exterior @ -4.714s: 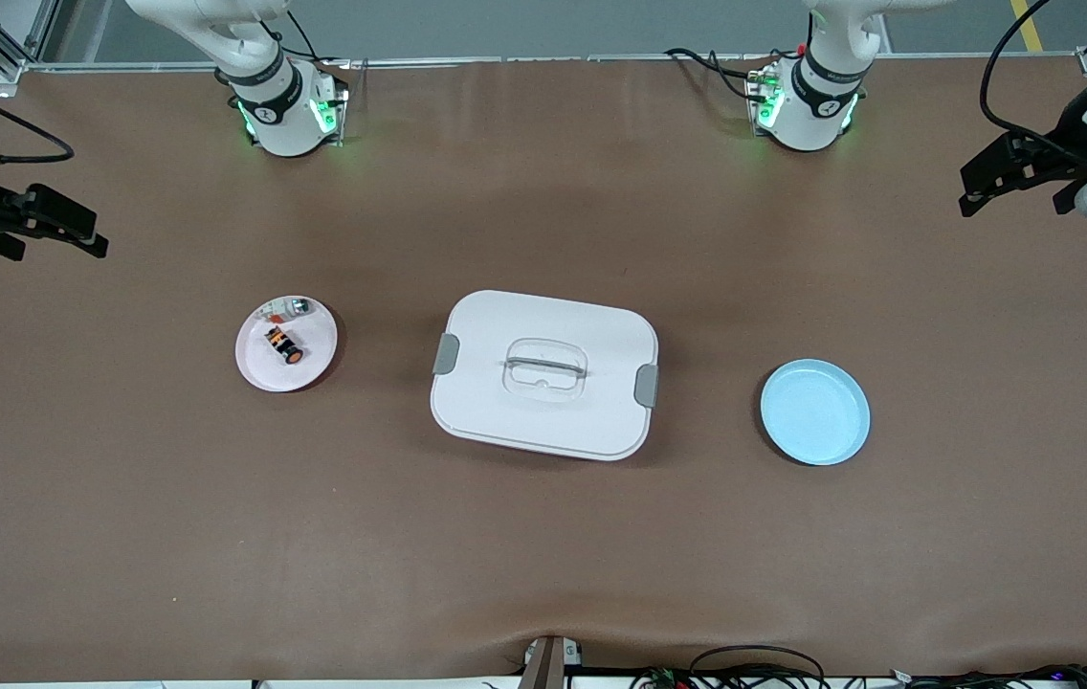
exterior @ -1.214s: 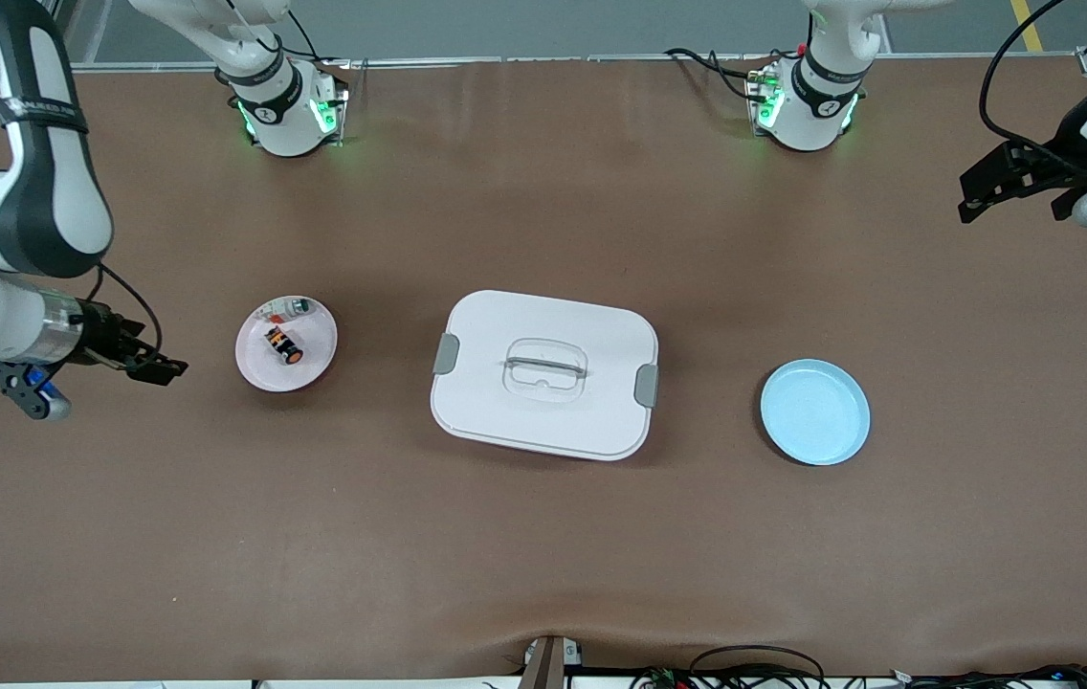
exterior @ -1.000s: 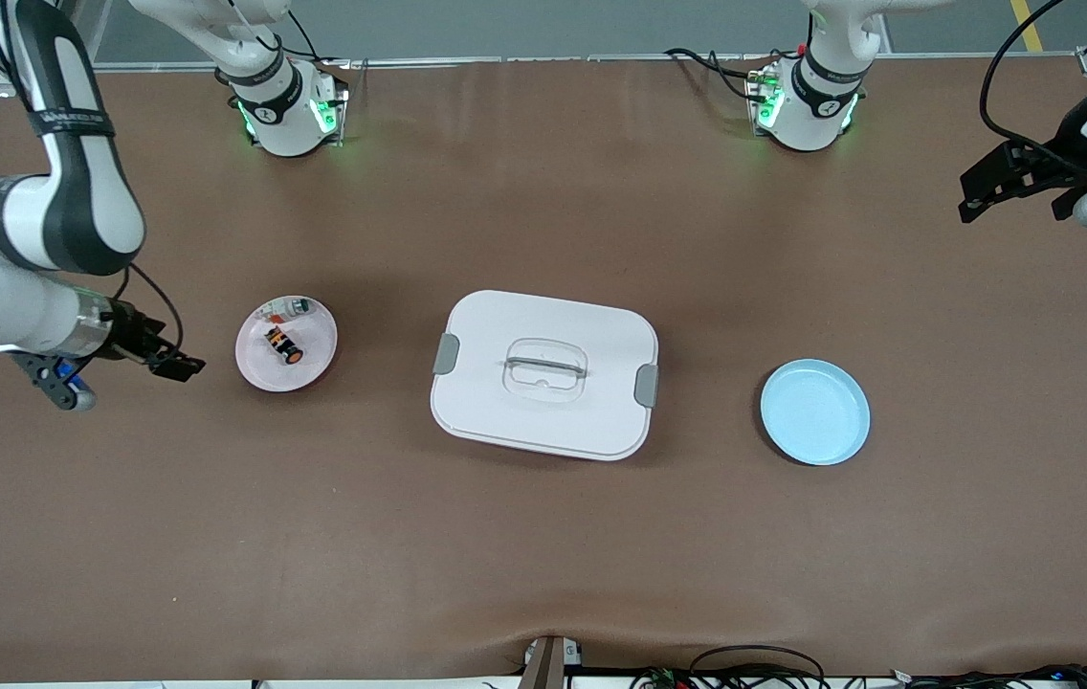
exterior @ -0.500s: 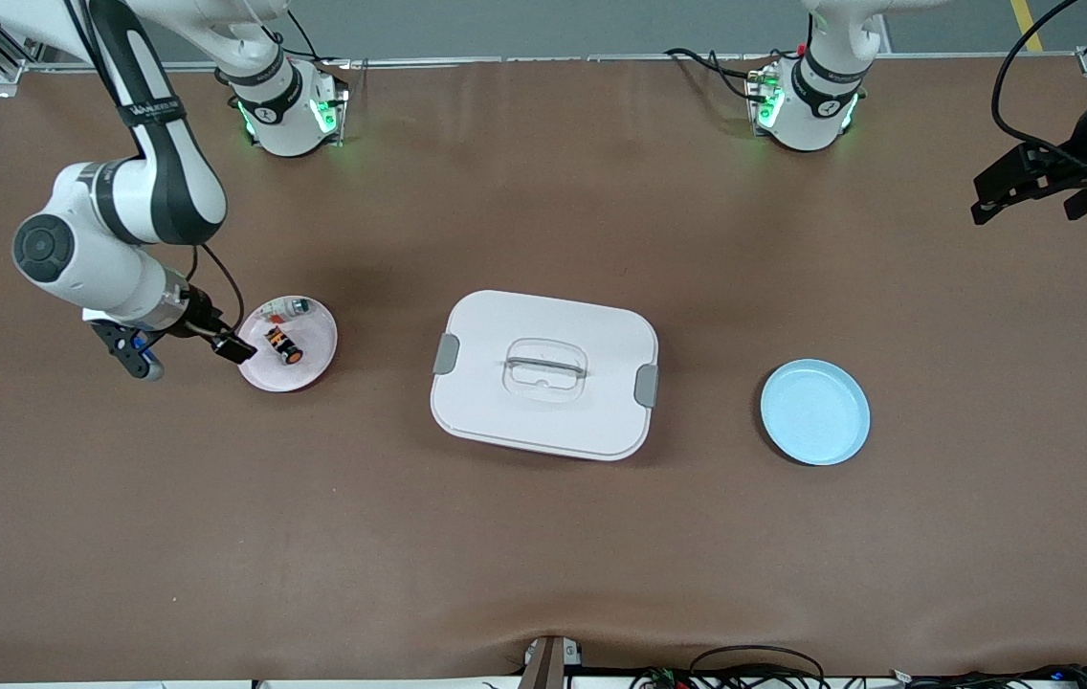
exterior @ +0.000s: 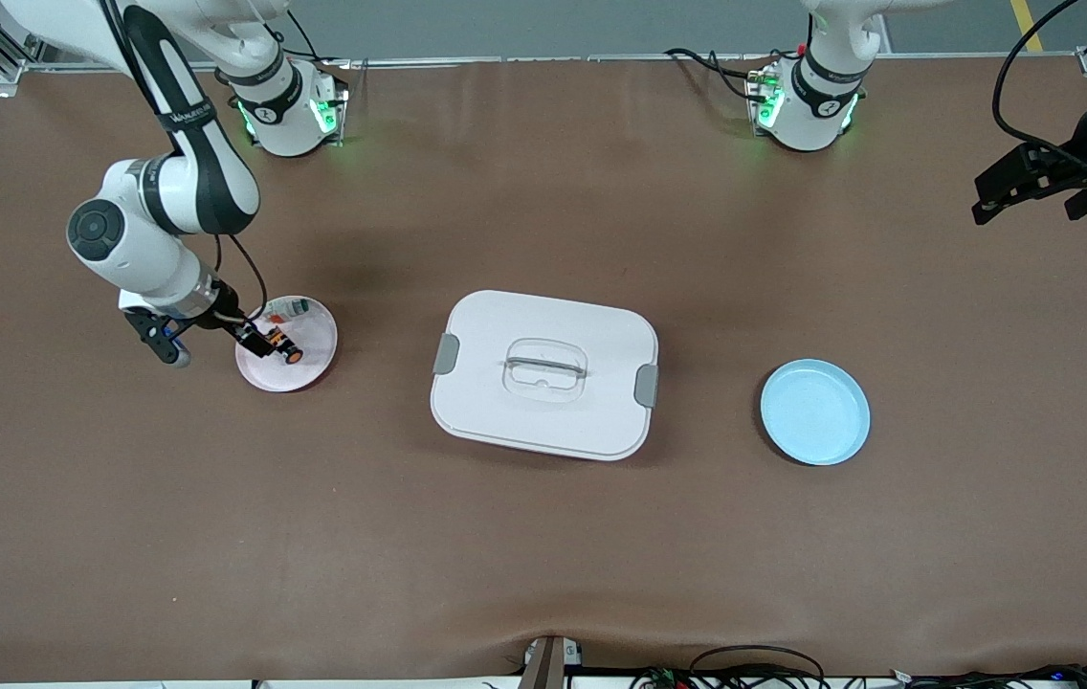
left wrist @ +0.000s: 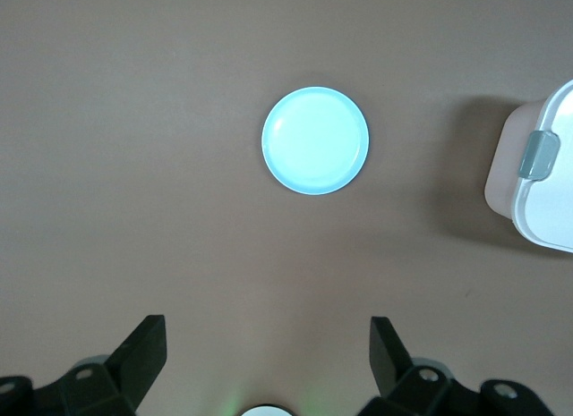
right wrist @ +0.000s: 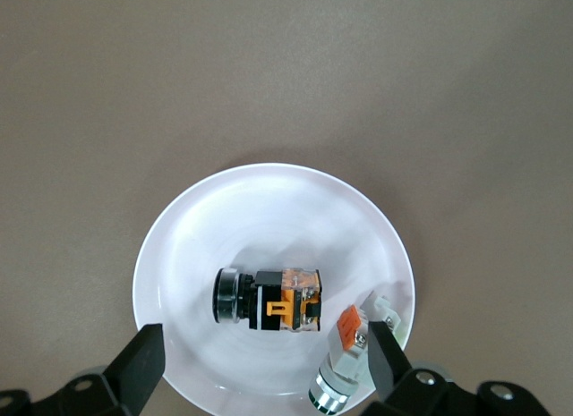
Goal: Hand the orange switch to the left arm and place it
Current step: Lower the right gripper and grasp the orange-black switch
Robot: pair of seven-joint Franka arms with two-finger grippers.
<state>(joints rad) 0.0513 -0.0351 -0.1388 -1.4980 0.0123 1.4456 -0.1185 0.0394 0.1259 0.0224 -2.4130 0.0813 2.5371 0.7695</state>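
The orange switch (exterior: 287, 350) (right wrist: 269, 300), black with an orange end, lies on its side in a small pale plate (exterior: 311, 361) (right wrist: 269, 215) toward the right arm's end of the table. My right gripper (exterior: 256, 340) (right wrist: 266, 358) hangs open just over that plate, its fingers either side of the switch and apart from it. The white box (exterior: 543, 375) (left wrist: 537, 179) with grey latches stands mid-table. My left gripper (exterior: 1025, 206) (left wrist: 267, 344) waits open and empty, high over the left arm's end of the table.
A small silver part (right wrist: 345, 367) with an orange bit lies in the same plate, close to one right finger (right wrist: 387, 355). A light blue plate (exterior: 814, 411) (left wrist: 315, 140) sits beside the box toward the left arm's end. Cables run along the table's near edge.
The right arm has swung in from the table's end to over the pale plate, and its open gripper now stands over the switch. The left arm has hardly moved.
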